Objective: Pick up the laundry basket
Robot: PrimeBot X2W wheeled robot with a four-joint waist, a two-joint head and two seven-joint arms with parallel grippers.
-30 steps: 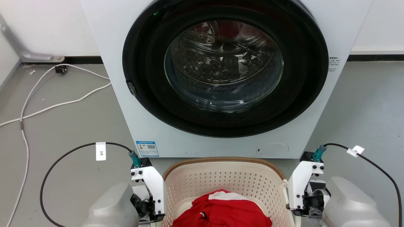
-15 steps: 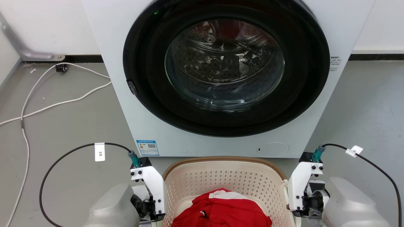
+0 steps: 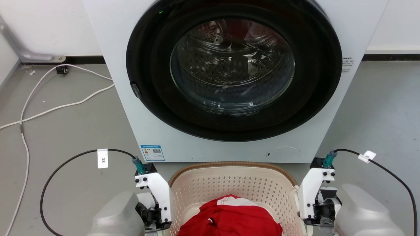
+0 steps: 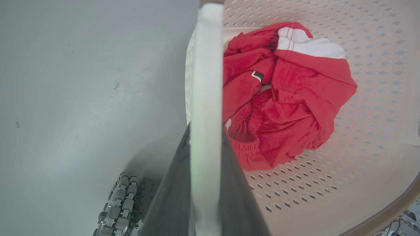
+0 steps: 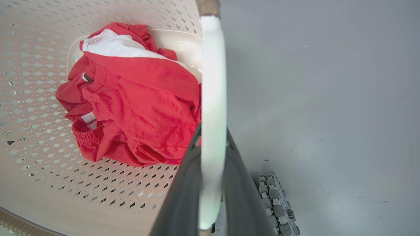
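Note:
The laundry basket (image 3: 229,183), cream perforated plastic with a brown woven rim, sits at the bottom centre of the head view, between my two wrists. A red and white garment (image 3: 229,219) lies bunched inside it. In the left wrist view my left gripper (image 4: 205,137) is shut on the basket's white side handle (image 4: 205,75), with the garment (image 4: 282,98) to the right. In the right wrist view my right gripper (image 5: 212,134) is shut on the other white handle (image 5: 213,82). Whether the basket's base touches the floor is hidden.
A white washing machine (image 3: 147,131) with a shut round glass door (image 3: 233,65) stands just beyond the basket. A white cable (image 3: 49,108) trails over the grey floor at the left. Black cables loop from both wrists. My base wheels (image 4: 118,203) (image 5: 275,203) show under the handles.
The whole head picture has drifted slightly upward, so the camera moved. Both grippers stay shut on the handles, and the basket keeps its place between them.

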